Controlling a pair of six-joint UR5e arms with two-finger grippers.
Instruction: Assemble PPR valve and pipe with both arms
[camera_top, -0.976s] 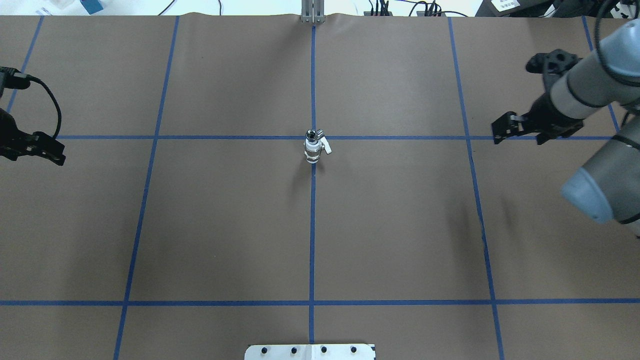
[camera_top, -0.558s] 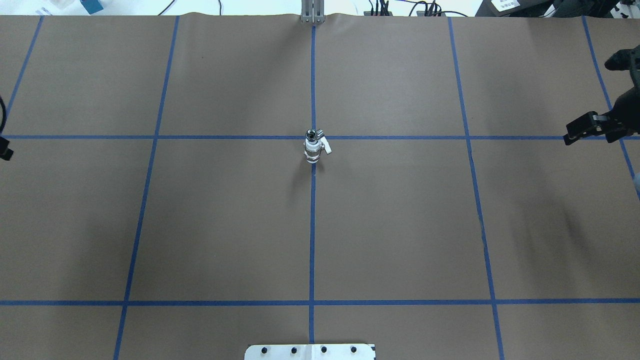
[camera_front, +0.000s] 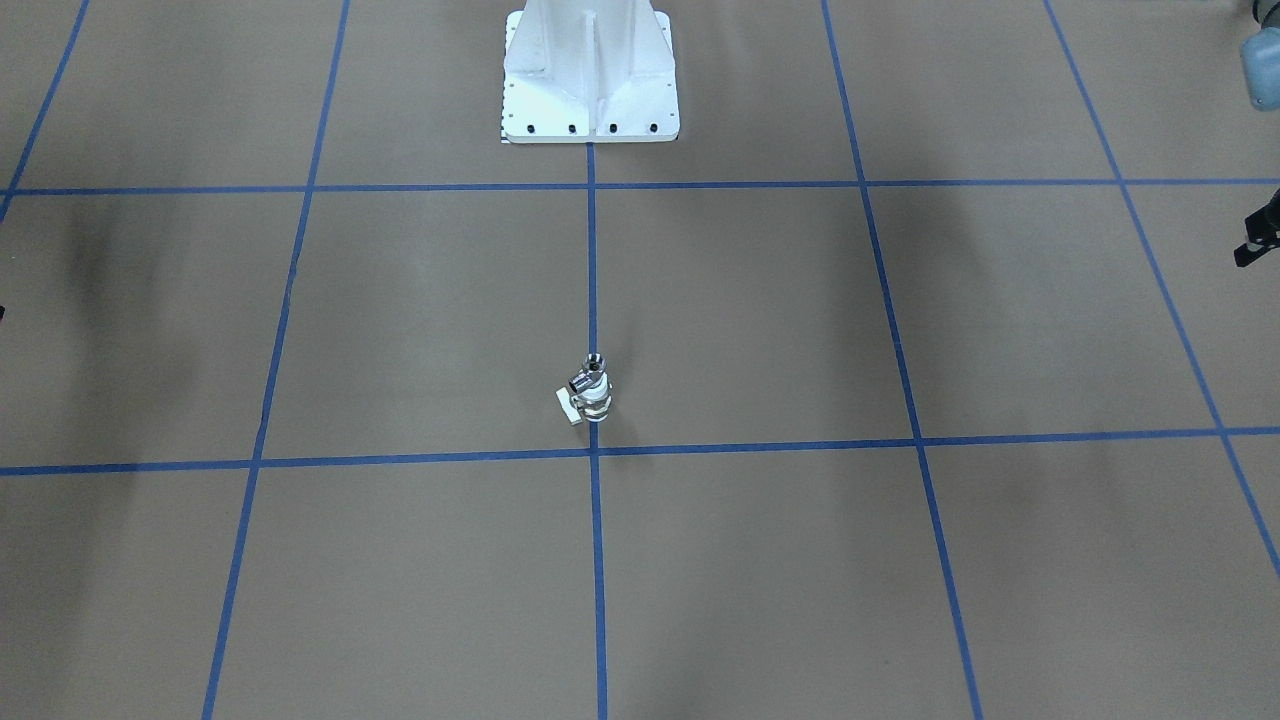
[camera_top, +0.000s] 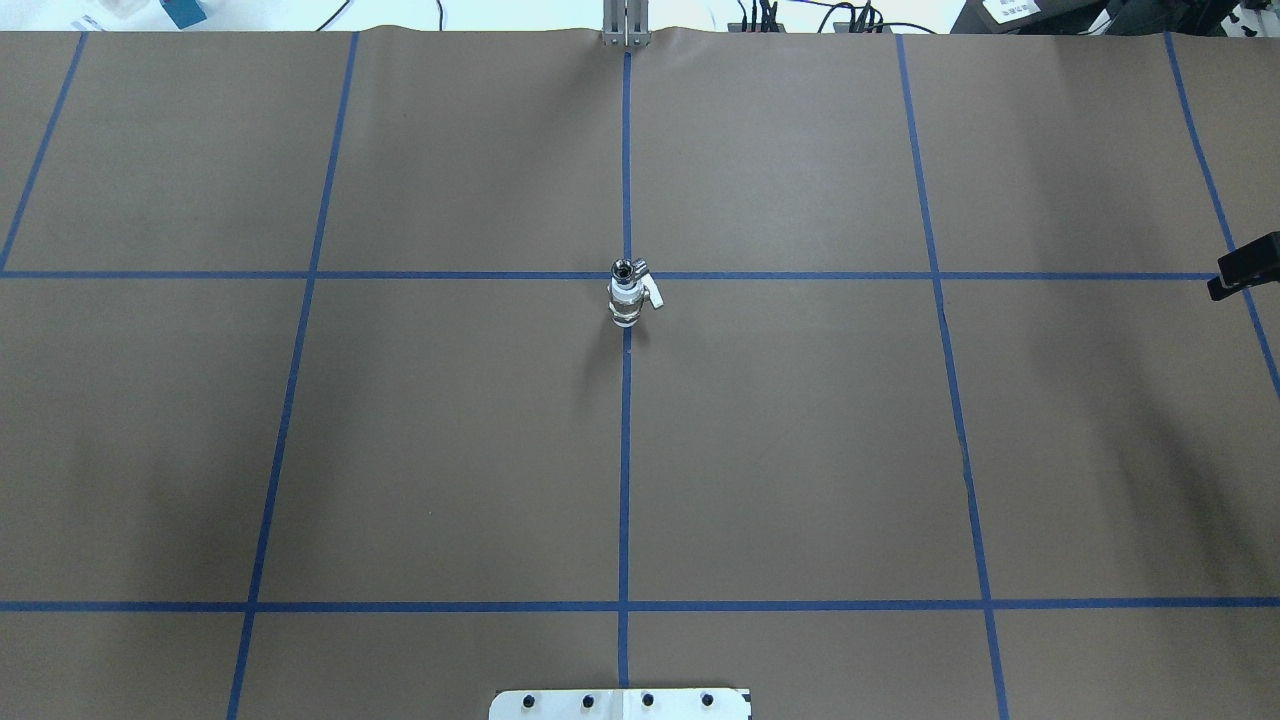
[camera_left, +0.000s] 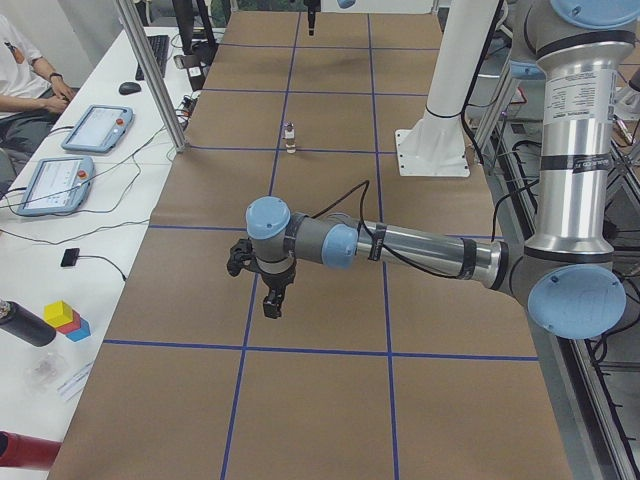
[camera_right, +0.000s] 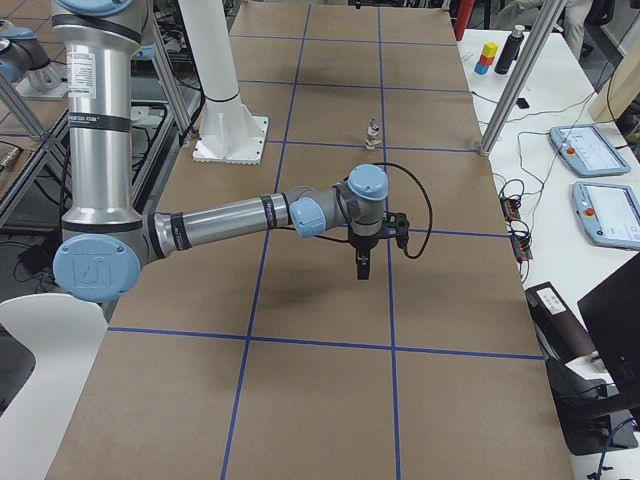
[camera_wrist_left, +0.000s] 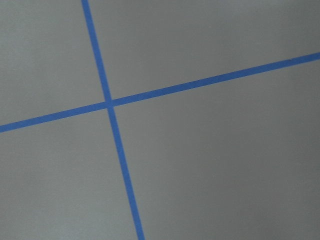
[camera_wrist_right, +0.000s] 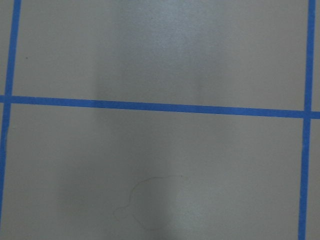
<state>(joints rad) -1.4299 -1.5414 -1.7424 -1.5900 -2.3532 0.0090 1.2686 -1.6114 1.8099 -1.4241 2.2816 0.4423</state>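
Observation:
The PPR valve (camera_top: 625, 296) stands upright where the blue tape lines cross at the table's middle, with a shiny silver metal body and a pale side handle (camera_top: 653, 298). It also shows in the front-facing view (camera_front: 595, 401). The chrome pipe (camera_top: 622, 267) sits on its upper end, also in the front-facing view (camera_front: 589, 373). Neither gripper touches them. My right gripper (camera_top: 1243, 272) shows only as one black tip at the overhead view's right edge. My left gripper (camera_front: 1260, 236) is a black tip at the front-facing view's right edge. Both hang over bare table in the side views, and I cannot tell whether they are open or shut.
The table is brown paper with a blue tape grid (camera_top: 624, 450). The white pedestal base (camera_front: 590, 75) stands at the robot's side. The left arm (camera_left: 400, 243) and right arm (camera_right: 230, 218) stretch low over the table ends. Tablets (camera_left: 92, 127) and an operator (camera_left: 25, 65) are beside the table.
Both arms have swung outward from the middle. The left gripper has left the overhead view; the right gripper has moved right until only a tip shows. The valve and pipe have not moved.

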